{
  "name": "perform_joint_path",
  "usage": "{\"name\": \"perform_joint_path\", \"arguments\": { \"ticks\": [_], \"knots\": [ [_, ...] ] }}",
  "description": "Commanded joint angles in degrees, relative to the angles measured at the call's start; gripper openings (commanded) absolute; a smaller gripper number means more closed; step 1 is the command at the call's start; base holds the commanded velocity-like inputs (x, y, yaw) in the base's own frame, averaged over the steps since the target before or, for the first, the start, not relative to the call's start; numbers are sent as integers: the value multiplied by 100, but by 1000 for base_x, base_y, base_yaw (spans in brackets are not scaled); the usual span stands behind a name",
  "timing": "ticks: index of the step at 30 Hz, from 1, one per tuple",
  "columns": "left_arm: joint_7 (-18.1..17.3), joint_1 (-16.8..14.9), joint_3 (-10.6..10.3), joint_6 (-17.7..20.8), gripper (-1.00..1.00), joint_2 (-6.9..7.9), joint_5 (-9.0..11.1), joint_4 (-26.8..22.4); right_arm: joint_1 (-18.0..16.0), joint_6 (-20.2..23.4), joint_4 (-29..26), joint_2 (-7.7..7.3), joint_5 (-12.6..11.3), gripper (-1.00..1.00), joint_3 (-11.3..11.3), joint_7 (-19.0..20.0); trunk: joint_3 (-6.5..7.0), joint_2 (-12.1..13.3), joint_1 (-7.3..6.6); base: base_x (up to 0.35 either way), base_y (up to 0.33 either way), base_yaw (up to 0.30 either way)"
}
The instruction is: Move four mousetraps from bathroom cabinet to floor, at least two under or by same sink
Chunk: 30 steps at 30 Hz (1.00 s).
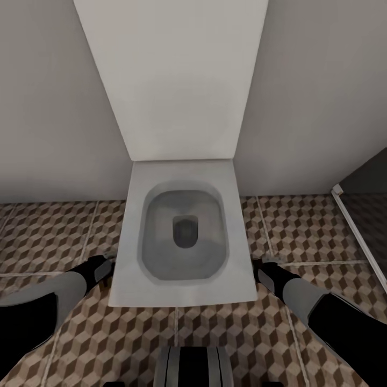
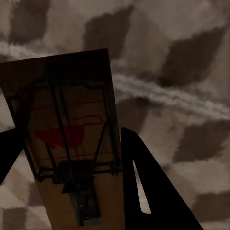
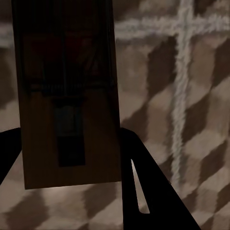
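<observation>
Mousetraps are what I carry now, one in each gripper. In the left wrist view, a mousetrap (image 2: 72,139) sits between the two dark fingers (image 2: 153,187), its wooden plate with the wire spring and a red mark facing the camera. The left gripper (image 2: 67,158) is clenched on it, I judge, because the plate hangs above the bathroom floor (image 2: 182,57) without other support. The right wrist view shows the second mousetrap (image 3: 67,96), darker and in shadow, held the same way by the right gripper (image 3: 67,158) above the cube-pattern tiles.

From the head view I see what the wrist cameras cannot: I stand directly before a white toilet (image 1: 183,236), with both arms lowered at its sides, the left gripper (image 1: 106,259) and the right one (image 1: 262,264) near the bowl's edges. The traps themselves are too small to make out there.

No sink is visible, so I think this place does not serve the task; the traps stay gripped for carrying.
</observation>
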Motion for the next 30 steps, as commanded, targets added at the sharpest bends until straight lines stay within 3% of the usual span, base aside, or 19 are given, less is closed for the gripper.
{"name": "perform_joint_path", "arguments": {
  "ticks": [1, 15, 27, 28, 30],
  "knots": [
    [24, -3, -50, 19, -100, -1, 38, -6, -2, 23, -9, -2, -58, -100, 50, -18, -26, -3, 1, 0, 0, 0],
    [39, -3, -50, 12, -100, 8, 39, 3, -2, 34, -1, 2, -69, -100, 47, -43, -336, -22, 37, 0, 0, 0],
    [39, -4, -52, 6, -100, 13, 43, 3, -2, 40, 4, 4, -84, -100, 33, -256, -336, -22, 37, 0, 0, 0],
    [39, -2, -51, 6, -100, 15, 41, 3, -2, 39, 3, 4, -84, 100, 32, -296, -336, -22, 37, 0, 0, 0],
    [39, -4, -50, 6, -100, 16, 39, 3, -2, 37, 3, 10, -85, 100, 29, -315, -336, -22, 37, 0, 0, 0]
  ]
}}
